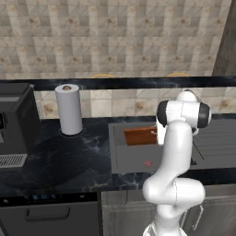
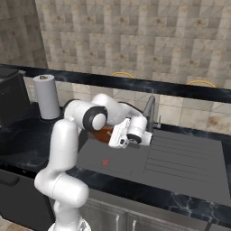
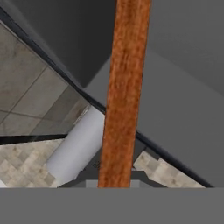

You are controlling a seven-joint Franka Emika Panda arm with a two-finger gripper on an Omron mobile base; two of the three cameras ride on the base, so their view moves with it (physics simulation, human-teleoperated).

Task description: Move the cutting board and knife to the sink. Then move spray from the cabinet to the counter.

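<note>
The reddish-brown cutting board (image 1: 140,135) stands tilted inside the left basin of the dark grey sink (image 1: 133,161). In the right base view my gripper (image 2: 113,136) reaches down to the board (image 2: 103,134) from the right and is shut on its edge. The hand view looks along the board (image 3: 124,87) edge-on, a narrow wooden strip running from bottom to top over the grey sink wall (image 3: 183,109). My fingertips are hidden there. The knife and the spray are out of view. The black marble counter (image 1: 69,156) lies left of the sink.
A white paper towel roll (image 1: 69,109) stands on the counter left of the sink. A black appliance (image 1: 16,124) sits at the far left. The slim faucet (image 2: 150,113) rises behind the basin, close to my hand. The ribbed drainboard (image 2: 180,158) stretches to the right.
</note>
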